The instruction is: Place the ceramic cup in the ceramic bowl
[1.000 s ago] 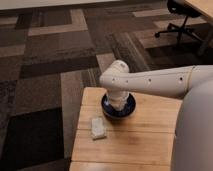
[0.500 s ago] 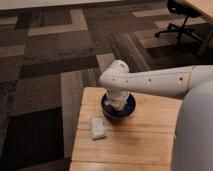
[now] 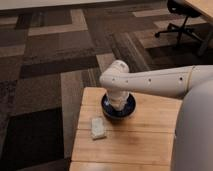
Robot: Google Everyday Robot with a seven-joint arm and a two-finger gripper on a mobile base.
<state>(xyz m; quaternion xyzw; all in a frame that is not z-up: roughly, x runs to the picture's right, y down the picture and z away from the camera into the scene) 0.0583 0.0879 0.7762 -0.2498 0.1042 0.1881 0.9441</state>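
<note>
Hovering my gripper (image 3: 118, 101) straight over the bowl (image 3: 118, 109), wrist pointing down from the arm (image 3: 155, 81) that reaches in from the right. The wrist housing hides the jaws; cannot tell whether they are clenched on the cup or already let go. Cup itself not visible as a separate thing, only pale shapes low inside the bowl's rim, so I judge it is at or within the bowl, under my wrist.

Bowl sits on the wooden worktop (image 3: 140, 137), towards its far edge. Whitish block (image 3: 98, 127) lies near, front-left of the bowl, apart from it.

To finish well: let the cup's base rest on the bowl floor, centred, not on the sloping wall. Release if not already let go. Lift straight up, no sideways drag, or glazed ware may tip or slide.
</note>
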